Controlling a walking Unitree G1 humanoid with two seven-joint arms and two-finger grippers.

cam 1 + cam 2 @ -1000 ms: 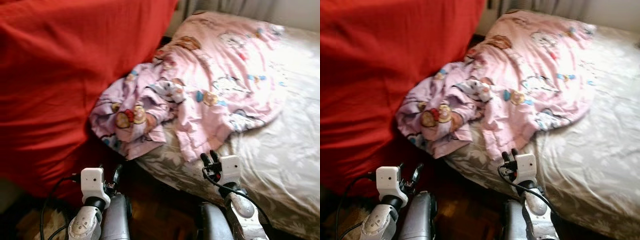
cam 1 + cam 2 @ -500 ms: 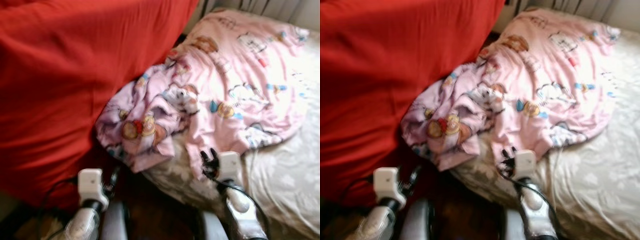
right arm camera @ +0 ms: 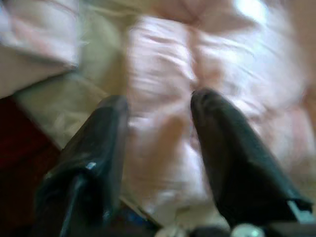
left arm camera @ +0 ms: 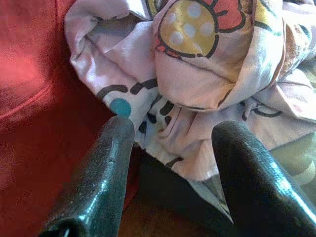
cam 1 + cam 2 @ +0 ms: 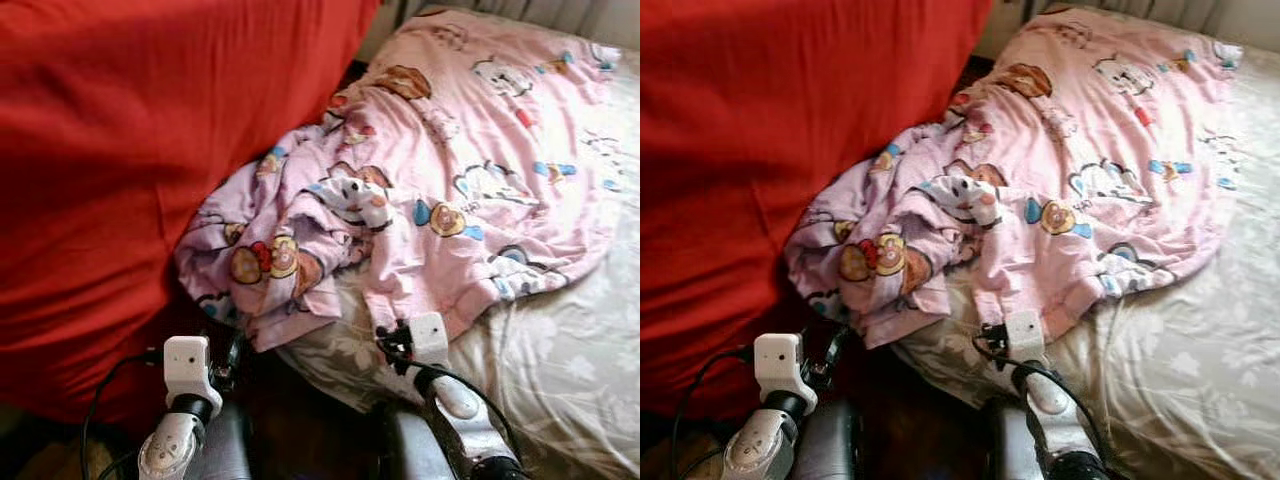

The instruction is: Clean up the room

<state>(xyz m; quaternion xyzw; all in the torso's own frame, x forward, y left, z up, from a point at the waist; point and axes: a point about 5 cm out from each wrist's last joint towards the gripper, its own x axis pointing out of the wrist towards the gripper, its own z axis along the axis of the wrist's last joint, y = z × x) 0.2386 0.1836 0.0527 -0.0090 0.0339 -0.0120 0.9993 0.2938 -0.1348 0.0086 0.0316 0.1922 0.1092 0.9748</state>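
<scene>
While the pink blanket (image 5: 430, 180) lies crumpled on the bed (image 5: 570, 370) against a big red cushion (image 5: 130, 160), both arms reach forward toward its near edge. Left end effector (image 4: 170, 148) is spread open just short of the bunched corner. Right end effector (image 3: 158, 123) is open too, over the hem.

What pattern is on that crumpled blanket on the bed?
The blanket is pale pink with cartoon animal characters printed on it, clearest in the left eye view.

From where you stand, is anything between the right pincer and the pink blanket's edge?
Nothing visible. The right pincer sits open at the hanging edge of the pink blanket, with only blanket cloth ahead of its fingers in the wrist view. The left pincer is also open, facing the crumpled corner beside the red cover.
</scene>
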